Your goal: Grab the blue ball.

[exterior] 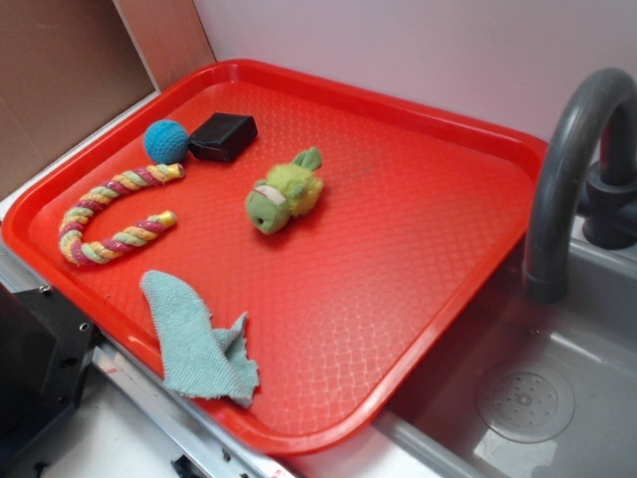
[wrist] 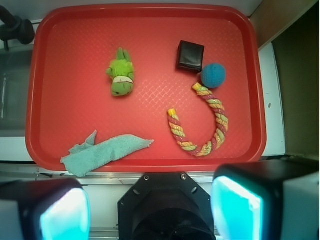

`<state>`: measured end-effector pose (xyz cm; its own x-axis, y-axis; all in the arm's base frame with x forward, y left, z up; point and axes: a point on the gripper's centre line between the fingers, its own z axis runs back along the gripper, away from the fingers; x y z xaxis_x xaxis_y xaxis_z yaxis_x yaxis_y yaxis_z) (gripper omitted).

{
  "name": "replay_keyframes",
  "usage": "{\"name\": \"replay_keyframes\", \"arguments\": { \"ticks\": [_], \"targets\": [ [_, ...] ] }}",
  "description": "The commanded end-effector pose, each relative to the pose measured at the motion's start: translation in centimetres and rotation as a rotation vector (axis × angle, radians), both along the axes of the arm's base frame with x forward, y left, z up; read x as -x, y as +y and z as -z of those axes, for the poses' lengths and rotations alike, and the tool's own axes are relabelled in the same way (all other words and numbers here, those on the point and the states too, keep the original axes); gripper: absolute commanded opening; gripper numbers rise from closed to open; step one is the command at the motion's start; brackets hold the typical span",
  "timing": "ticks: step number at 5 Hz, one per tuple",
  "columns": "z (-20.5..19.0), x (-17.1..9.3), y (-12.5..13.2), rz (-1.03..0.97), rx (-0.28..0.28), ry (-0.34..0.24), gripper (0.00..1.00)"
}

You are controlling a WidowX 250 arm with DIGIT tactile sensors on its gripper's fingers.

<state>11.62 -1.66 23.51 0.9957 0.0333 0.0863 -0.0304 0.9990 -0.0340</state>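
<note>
The blue ball (exterior: 165,140) (wrist: 213,75) sits on the red tray (exterior: 418,239) (wrist: 70,135), in the tray's far left corner in the exterior view, with nothing holding it. Just beside it to the right is a small black box (exterior: 223,136) (wrist: 190,56), the two touching or nearly so. On the ball's near side one end of a curved multicoloured rope toy (exterior: 105,214) (wrist: 202,127) reaches up to it; the rope bends into a U along the left part of the tray. A green plush frog (exterior: 283,191) (wrist: 121,79) lies near the tray's middle, well apart from the ball. A light teal rag (exterior: 199,344) (wrist: 102,154) is crumpled flat at the near edge. To the right of the tray stands a grey faucet (exterior: 572,164) over a grey sink (exterior: 537,398). In the wrist view the gripper (wrist: 150,212) hangs off the tray's near edge, its two fingers (wrist: 235,207) spread wide apart with nothing between them.
</note>
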Motion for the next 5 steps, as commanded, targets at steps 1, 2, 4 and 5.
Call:
{"name": "replay_keyframes", "arguments": {
  "ticks": [1,2,4,5],
  "targets": [
    [0.0,0.0,0.0,0.0,0.0,0.0,1.0],
    [0.5,-0.2,1.0,-0.067,-0.018,-0.045,1.0],
    [3.9,-0.8,3.9,-0.126,-0.03,-0.107,1.0],
    [5.5,-1.3,5.6,-0.049,-0.045,-0.125,1.0]
  ]
}}
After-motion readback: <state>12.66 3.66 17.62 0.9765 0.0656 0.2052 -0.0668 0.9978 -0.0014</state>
